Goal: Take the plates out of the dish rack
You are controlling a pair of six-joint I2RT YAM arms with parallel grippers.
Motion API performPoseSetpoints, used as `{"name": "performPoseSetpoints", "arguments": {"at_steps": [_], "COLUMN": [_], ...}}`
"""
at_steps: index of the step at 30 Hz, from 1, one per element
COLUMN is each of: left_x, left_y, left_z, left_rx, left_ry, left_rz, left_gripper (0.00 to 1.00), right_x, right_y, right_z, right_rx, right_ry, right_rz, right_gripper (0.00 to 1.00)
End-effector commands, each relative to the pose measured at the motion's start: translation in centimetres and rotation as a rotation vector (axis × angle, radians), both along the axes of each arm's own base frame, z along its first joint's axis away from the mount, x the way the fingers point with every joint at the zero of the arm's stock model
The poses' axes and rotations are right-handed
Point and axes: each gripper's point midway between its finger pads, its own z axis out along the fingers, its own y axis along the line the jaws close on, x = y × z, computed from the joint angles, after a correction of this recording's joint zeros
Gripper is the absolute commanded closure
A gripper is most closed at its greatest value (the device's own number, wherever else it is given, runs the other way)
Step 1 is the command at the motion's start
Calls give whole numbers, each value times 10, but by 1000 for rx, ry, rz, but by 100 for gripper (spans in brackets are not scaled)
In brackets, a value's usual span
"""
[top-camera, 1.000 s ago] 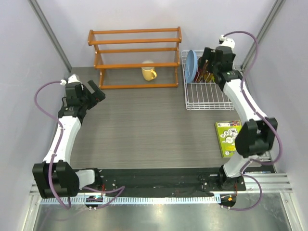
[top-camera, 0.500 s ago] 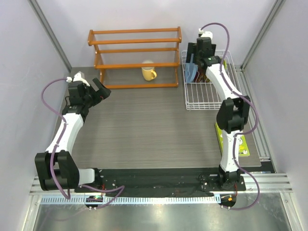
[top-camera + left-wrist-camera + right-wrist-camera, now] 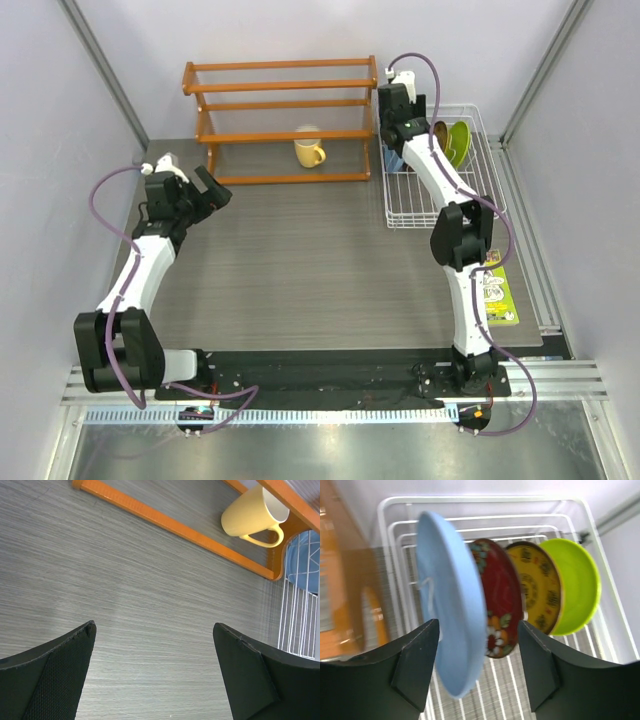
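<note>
Four plates stand on edge in the dish rack [image 3: 440, 215] at the far right of the table [image 3: 300, 260], so nothing is unloaded yet. From above, my right gripper [image 3: 392, 150] has swung in the last second from the rack's middle to its left end, over the blue plate [image 3: 389, 161], which my arm mostly hides; the green plate [image 3: 459, 141] shows clear behind it. My left gripper [image 3: 210, 190] hangs well apart from all this, near the orange shelf [image 3: 280, 100] and the yellow mug [image 3: 308, 152]. From my left wrist, that gripper [image 3: 154, 627] is spread wide over bare table with nothing between its fingers. From my right wrist, the right gripper [image 3: 477, 625] is partly spread and has begun to narrow, straddling the lower rim of the blue plate [image 3: 450, 610]; the red plate [image 3: 502, 605] sits just behind, its edge also in the gap, then the yellow-brown plate [image 3: 535, 587] and green plate [image 3: 575, 585]. I judge this the start of the first pick, and I risk pinching two plates at once
</note>
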Motion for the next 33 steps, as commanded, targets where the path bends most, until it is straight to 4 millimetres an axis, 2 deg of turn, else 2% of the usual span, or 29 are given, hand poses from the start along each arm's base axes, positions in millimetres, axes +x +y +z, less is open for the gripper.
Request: {"name": "performPoseSetpoints", "arguments": {"at_steps": [1,5,6,8,9,12,15,17,23,28,30,31,32,33], "left_x": [1,-1,-1,-2,-2,-3,-3,-3,-6,-6,-6,-4,-3,-1], "left_y": [-3,-3,-2,-2,-2,-2,-1,-1,10,12,4,1,-4,-8], "left_z": [13,11,10,9,8,7,4,4,0,10,16,20,24,29], "left_rx": [9,16,20,23,25,25,24,25,65,77,56,47,31,16], "left_ry": [-62,-58,-57,-54,-50,-45,-39,-39,-4,-17,-30,-43,-54,-76], "left_rz": [-19,-25,-23,-20,-22,-21,-19,-14,33,33,-4,-17,-41,-58], "left_gripper": [1,1,1,1,1,1,1,1,0,1,0,1,1,1], "right_x": [-1,0,1,1,1,0,-4,-7,-35,-70,-82,-89,-104,-111], "right_y": [-23,-19,-20,-17,-16,-10,-3,-4,-8,-17,-20,-23,-29,-31], "right_z": [20,15,12,9,7,7,12,24,100,159,165,160,178,182], "right_rx": [-59,-56,-56,-49,-48,-59,-106,-147,-257,-253,-245,-253,-224,-183], "right_ry": [-42,-33,-28,-21,-15,-15,-23,-52,-214,-308,-315,-298,-331,-353], "right_rz": [-92,-77,-76,-64,-56,-47,-61,-93,-249,-305,-316,-315,-327,-328], "right_gripper": [34,49,60,69,80,99,99,99,99,99,99,99,99,99]}}
